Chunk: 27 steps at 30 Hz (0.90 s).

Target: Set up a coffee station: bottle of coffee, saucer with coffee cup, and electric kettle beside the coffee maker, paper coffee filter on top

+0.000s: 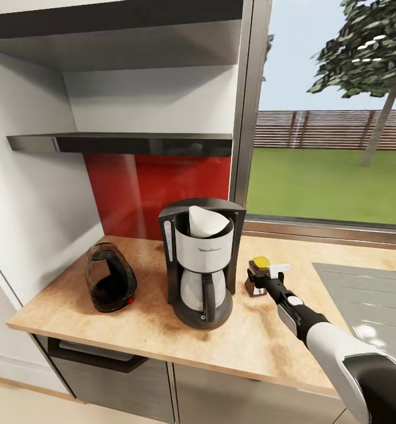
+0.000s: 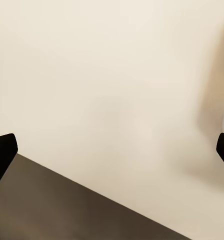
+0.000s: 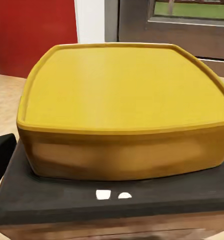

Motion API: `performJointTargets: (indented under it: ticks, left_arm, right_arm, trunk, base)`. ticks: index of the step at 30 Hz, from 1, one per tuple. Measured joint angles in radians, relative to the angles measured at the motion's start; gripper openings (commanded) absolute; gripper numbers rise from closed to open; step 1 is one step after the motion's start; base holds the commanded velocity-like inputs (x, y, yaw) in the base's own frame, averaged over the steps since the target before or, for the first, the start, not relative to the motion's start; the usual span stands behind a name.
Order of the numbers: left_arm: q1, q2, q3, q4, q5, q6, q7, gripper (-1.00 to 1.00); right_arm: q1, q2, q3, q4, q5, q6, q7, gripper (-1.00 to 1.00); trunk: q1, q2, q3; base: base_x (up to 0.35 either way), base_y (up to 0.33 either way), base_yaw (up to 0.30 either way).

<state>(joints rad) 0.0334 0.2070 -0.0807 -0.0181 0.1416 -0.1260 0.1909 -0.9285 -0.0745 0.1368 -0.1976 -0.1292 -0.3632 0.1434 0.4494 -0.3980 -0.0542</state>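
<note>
Yellow-lidded bottle of coffee (image 1: 259,277) is standing upright on the table (image 1: 162,330), just beside the coffee maker (image 1: 202,259) at its 3 o'clock. The right pincer (image 1: 267,279) is sitting at the bottle from the 5 o'clock side, level with the cap; its fingers appear wide open around the bottle, so I judge the bottle is set down and let go. In the right wrist view the yellow lid (image 3: 124,100) is looming close, which fits open fingers still around the bottle. A white paper coffee filter (image 1: 207,221) is resting in the top of the coffee maker. The electric kettle (image 1: 108,277) is standing upright at the maker's 9 o'clock. Left pincer: dark tips (image 2: 2,155) are showing wide apart, holding nothing, facing a pale surface.
</note>
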Motion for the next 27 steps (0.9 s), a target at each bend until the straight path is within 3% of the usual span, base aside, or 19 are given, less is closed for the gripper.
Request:
performJointTargets:
  ticks: [18,27]
  left_arm:
    - [0.0,0.0,-0.001,0.0,0.0,0.0,0.0,1.0]
    - [0.0,-0.002,-0.001,-0.001,0.0,0.0,0.0,1.0]
  right_arm:
    - [0.0,0.0,0.0,0.0,0.0,0.0,0.0,1.0]
    - [0.0,0.0,0.0,0.0,0.0,0.0,0.0,1.0]
  trunk:
    - [0.0,0.0,0.0]
    - [0.001,0.0,0.0]
  base:
    - [-0.006,0.0,0.0]
    - [-0.257,0.0,0.0]
